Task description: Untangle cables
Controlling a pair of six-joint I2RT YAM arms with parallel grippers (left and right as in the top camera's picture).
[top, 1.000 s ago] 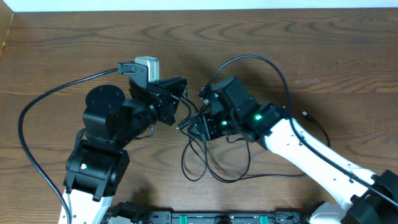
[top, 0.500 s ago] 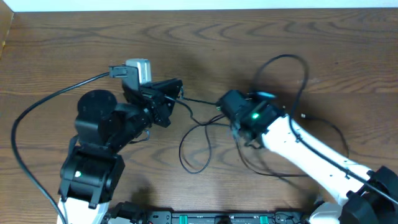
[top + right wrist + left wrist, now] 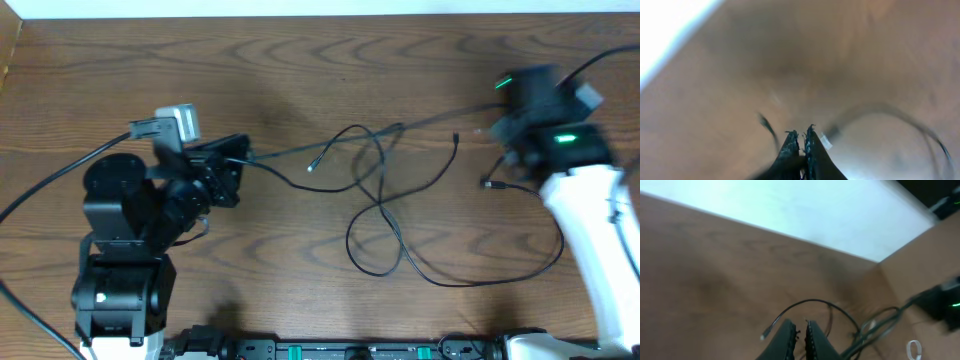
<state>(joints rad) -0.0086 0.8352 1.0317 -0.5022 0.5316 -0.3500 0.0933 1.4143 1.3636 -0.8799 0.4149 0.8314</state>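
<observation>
While both of my arms hang over the counter (image 3: 300, 60), the cables (image 3: 381, 203) lie stretched and looped between them, across the middle of the counter and toward its right edge. My left end effector (image 3: 243, 152) is near the left edge, its jaws pressed together on one black strand; that strand leaves the tips and runs in a nearly straight line rightward to my right end effector (image 3: 503, 128), near the right edge. The right jaws are together too, and the wrist view shows a dark strand pinched at their base, though that view is blurred.

Below the tight strand the cables sag into slack loops toward the front edge, crossing each other about midway between my two end effectors. One plug (image 3: 312, 168) lies free just right of my left tips, and two more cable ends rest close to my right end effector.

From my left wrist, the closed tips (image 3: 801, 326) sit under an arc of black cable (image 3: 810, 300). From my right wrist, the tips (image 3: 801, 132) point at a smeared curve of cable (image 3: 880, 106).
</observation>
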